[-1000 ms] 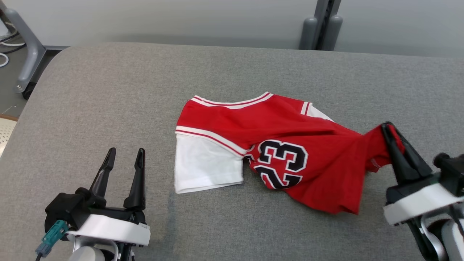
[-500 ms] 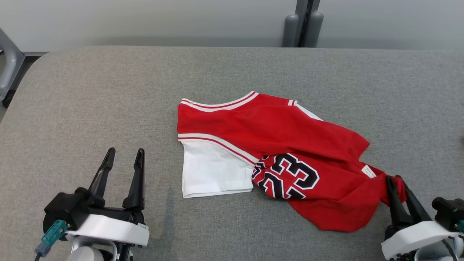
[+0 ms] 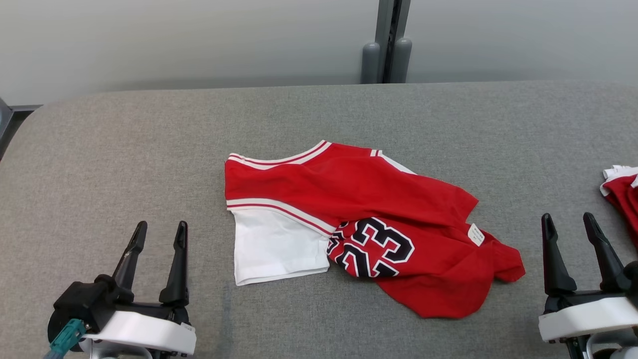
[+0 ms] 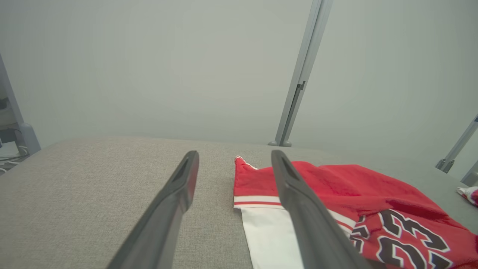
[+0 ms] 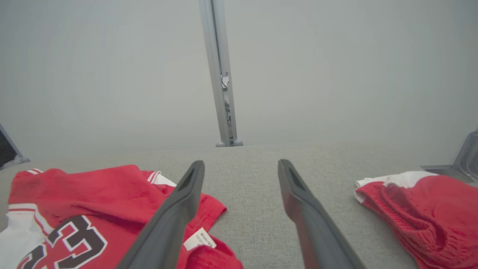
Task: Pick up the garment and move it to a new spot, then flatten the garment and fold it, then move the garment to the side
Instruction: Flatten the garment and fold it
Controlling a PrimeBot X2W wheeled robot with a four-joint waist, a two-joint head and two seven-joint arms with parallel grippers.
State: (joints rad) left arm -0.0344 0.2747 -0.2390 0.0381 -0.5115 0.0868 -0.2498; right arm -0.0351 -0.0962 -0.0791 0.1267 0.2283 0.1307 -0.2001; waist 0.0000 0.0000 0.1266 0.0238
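two grippers: left gripper (image 3: 162, 225) and right gripper (image 3: 567, 216), fingers spread wide, both empty.
left gripper: front-left of the grey tabletop (image 3: 124, 149), well apart from the jersey (image 3: 379, 199).
right gripper: front-right, near the jersey's right end, not touching.
jersey: red, white sleeve, "23"; rumpled, mid-tabletop.
label (image 3: 476, 234): white, showing on the jersey's right end.
second red cloth (image 3: 623, 194): right edge.

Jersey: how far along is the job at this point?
Done, it seems: the move, as the right gripper has let go of the jersey and stands open beside it. In hand: nothing; the left gripper is open too. Left: flattening, since the jersey lies bunched on the table, then folding and moving aside.
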